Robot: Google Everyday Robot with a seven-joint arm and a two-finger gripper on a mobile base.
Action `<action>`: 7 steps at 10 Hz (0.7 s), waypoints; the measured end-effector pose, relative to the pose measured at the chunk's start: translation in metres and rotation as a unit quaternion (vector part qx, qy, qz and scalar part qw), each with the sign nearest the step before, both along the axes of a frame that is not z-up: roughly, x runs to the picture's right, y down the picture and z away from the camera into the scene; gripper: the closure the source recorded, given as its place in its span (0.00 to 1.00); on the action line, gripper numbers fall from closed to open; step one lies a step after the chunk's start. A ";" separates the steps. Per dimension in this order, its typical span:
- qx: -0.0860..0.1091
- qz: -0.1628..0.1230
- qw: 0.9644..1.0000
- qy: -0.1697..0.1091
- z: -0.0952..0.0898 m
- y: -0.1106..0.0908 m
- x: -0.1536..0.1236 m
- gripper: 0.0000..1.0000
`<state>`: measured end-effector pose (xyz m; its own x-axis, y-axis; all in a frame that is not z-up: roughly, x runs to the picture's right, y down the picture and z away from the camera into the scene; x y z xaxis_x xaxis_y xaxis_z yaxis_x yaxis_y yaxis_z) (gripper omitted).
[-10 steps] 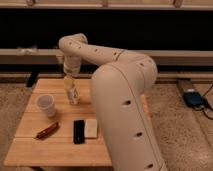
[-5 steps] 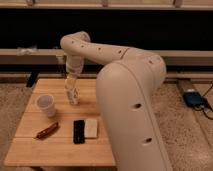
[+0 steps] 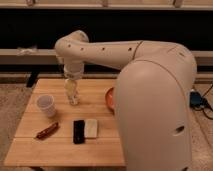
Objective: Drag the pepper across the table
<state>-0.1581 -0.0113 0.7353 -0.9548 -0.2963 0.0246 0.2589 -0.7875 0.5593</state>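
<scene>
The pepper [image 3: 46, 131], small and dark red-brown, lies near the front left of the light wooden table [image 3: 60, 150]. My gripper [image 3: 73, 99] hangs pointing down over the table's back middle, well behind the pepper and to its right, just right of a white cup [image 3: 46, 105]. Its pale fingers look open, with a pale bottle-like object seen just below them. The big white arm [image 3: 150, 100] fills the right side and hides that part of the table.
A black slab [image 3: 78, 131] and a pale block [image 3: 91, 128] lie side by side right of the pepper. An orange bowl [image 3: 109, 99] shows partly at the arm's edge. Dark shelving runs behind the table.
The arm's bulk has shifted slightly and the gripper has risen a little away from the tabletop. The pepper, cup and slabs have not moved.
</scene>
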 end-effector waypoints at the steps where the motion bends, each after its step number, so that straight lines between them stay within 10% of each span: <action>1: -0.003 -0.012 1.000 -0.008 -0.008 0.011 -0.012 0.27; 3: -0.023 -0.056 0.997 -0.038 -0.017 0.039 -0.043 0.27; 7: -0.077 -0.150 0.979 -0.111 -0.014 0.092 -0.090 0.27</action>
